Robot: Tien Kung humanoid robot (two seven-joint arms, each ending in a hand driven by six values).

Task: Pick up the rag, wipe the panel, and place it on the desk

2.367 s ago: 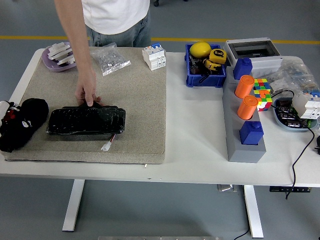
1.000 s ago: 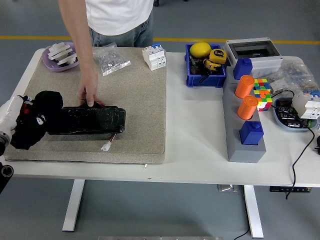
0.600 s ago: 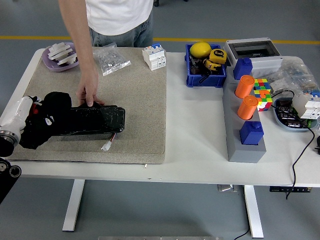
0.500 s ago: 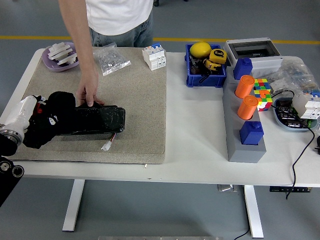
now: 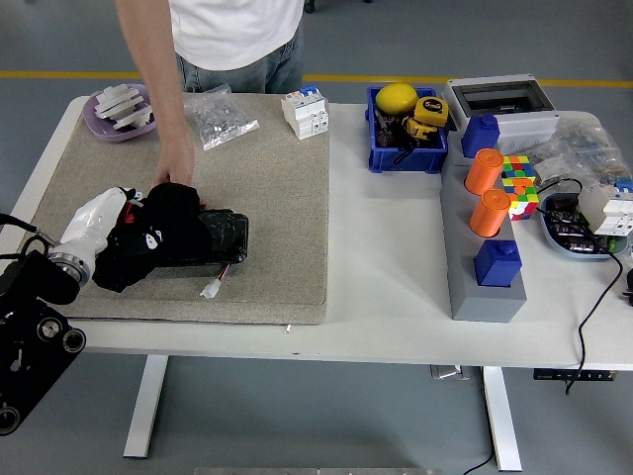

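Black rag (image 5: 163, 230), bunched and soft, sits over the left half of the panel (image 5: 213, 240); we see only the panel's right part, glossy black and flat. Left robot hand (image 5: 134, 242) is wrapped in the rag, so we cannot make out its fingers; it holds the cloth against the panel. White forearm (image 5: 84, 233) runs down-left to black joints cut by the frame. A person's hand (image 5: 176, 168) touches the panel's far edge, partly behind the rag. All rest on a coarse beige mat (image 5: 267, 188) on the white desk (image 5: 386, 257). A small white connector (image 5: 211, 289) lies just beside the panel's near edge. Farther right: blue bin (image 5: 406, 148), orange cylinders (image 5: 485, 170).
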